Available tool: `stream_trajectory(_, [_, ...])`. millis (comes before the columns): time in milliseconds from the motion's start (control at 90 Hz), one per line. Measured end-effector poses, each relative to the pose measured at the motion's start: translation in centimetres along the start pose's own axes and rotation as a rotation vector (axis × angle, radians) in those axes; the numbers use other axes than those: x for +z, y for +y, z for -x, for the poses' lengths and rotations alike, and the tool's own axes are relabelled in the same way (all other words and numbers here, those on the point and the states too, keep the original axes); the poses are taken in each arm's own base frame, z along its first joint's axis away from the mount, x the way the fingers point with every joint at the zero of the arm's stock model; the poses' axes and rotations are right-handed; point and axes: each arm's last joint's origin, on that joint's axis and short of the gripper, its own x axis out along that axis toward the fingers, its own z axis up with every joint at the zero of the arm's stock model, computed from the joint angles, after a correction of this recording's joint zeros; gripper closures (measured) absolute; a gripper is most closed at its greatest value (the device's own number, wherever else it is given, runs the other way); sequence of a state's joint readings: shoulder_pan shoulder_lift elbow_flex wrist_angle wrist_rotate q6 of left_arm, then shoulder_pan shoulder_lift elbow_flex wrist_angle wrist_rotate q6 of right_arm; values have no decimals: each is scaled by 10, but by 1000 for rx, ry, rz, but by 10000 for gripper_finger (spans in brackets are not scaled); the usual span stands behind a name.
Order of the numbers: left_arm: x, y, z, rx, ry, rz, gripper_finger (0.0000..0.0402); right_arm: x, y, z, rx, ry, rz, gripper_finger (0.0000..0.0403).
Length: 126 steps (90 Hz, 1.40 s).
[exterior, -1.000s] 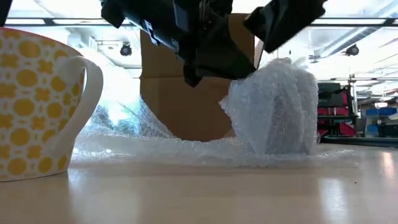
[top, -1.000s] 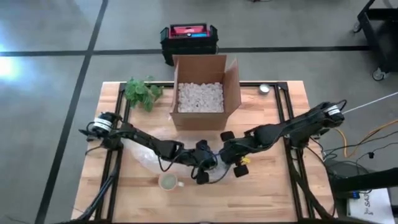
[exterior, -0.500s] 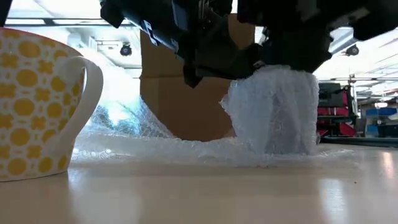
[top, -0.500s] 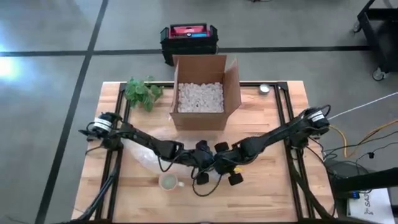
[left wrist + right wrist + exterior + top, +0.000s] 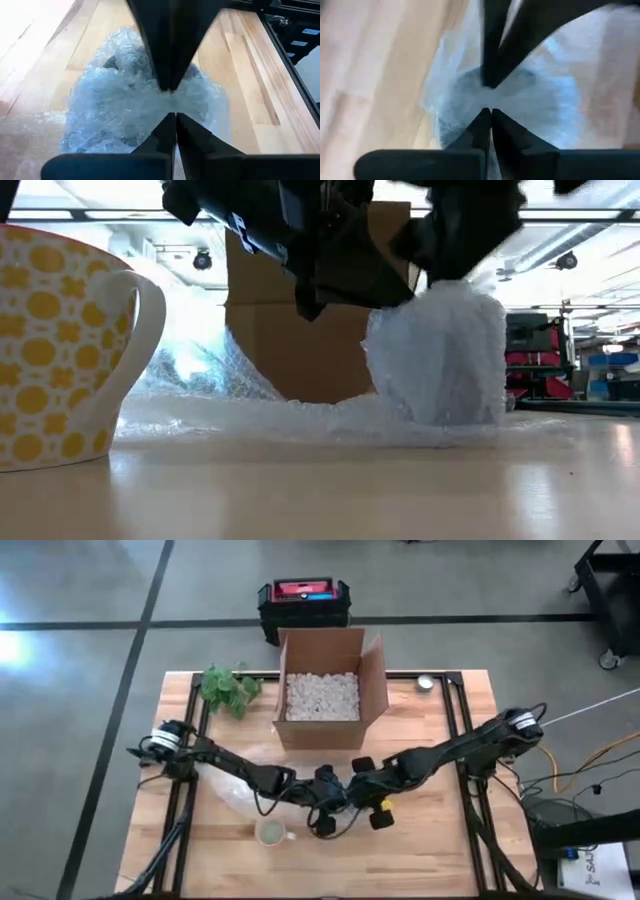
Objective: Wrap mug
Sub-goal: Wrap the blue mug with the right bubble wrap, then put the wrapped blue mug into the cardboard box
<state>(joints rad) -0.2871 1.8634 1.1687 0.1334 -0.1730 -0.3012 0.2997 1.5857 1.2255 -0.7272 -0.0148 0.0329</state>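
Note:
A yellow-and-white patterned mug [image 5: 270, 832] [image 5: 60, 350] stands upright and unwrapped near the table's front edge. To its right, an upright bundle of bubble wrap [image 5: 440, 360] [image 5: 345, 808] rises from a wrap sheet [image 5: 232, 790] that lies flat toward the table's left. What is inside the bundle does not show. My left gripper [image 5: 170, 104] [image 5: 326, 802] is shut at the bundle's left side. My right gripper [image 5: 487, 101] [image 5: 362, 792] is shut at the bundle's top. My left gripper is at the bundle's left upper side with nothing between its two fingers, coming slanting down from the table's left. The bundle stands on the table. My right gripper pinches the wrap at the bundle's top [image 5: 448, 288], coming from above and from the table's right. The wrap peaks up under its fingers, and the bundle's base stays on the table.
An open cardboard box [image 5: 330, 690] of white packing peanuts stands behind the bundle. A green plant [image 5: 228, 688] lies at the far left, a small round tin [image 5: 426, 683] at the far right. A black and red case [image 5: 304, 602] sits on the floor beyond.
My right gripper went left and down onto the bundle's top, then rose a little and drew back toward the far edge. The bundle's loose left flap has been gathered in, and its top is now rounded and peaked. My left gripper and the mug have kept still.

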Motion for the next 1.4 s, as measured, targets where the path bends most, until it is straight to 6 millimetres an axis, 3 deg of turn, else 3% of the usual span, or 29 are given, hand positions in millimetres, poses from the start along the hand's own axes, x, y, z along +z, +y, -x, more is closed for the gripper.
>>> stream_trajectory(167, [0, 0, 0, 0, 0, 0, 402, -7, 10, 16, 16, 23, 13, 341])
stream_trajectory(278, [0, 0, 0, 0, 0, 0, 402, -9, 21, 13, 31, 38, 54, 288])
stream_trajectory(411, [0, 0, 0, 0, -1, 0, 402, -9, 30, -12, 42, 81, 126, 238])
stream_trajectory(544, [1, 0, 0, -1, -6, 1, 402, -11, 29, -48, -40, 162, 140, 214])
stream_trajectory(711, [2, 0, 0, -4, -21, 4, 402, -14, 28, -75, -80, 234, 177, 230])
stream_trajectory(867, [8, -2, 5, -12, -32, 6, 402, -14, 33, -74, -49, 252, 220, 340])
stream_trajectory(944, [15, -6, 12, -25, -48, 7, 402, -13, 35, -66, -23, 265, 221, 387])
stream_trajectory(1078, [35, -13, 29, -49, -100, 7, 402, -6, 37, -39, -14, 229, 207, 382])
stream_trajectory(1233, [56, -19, 52, -74, -167, -10, 402, 3, 37, 13, -11, 125, 230, 396])
stream_trajectory(1400, [66, -22, 79, -69, -186, -20, 402, 9, 33, 85, -24, -96, 262, 395])
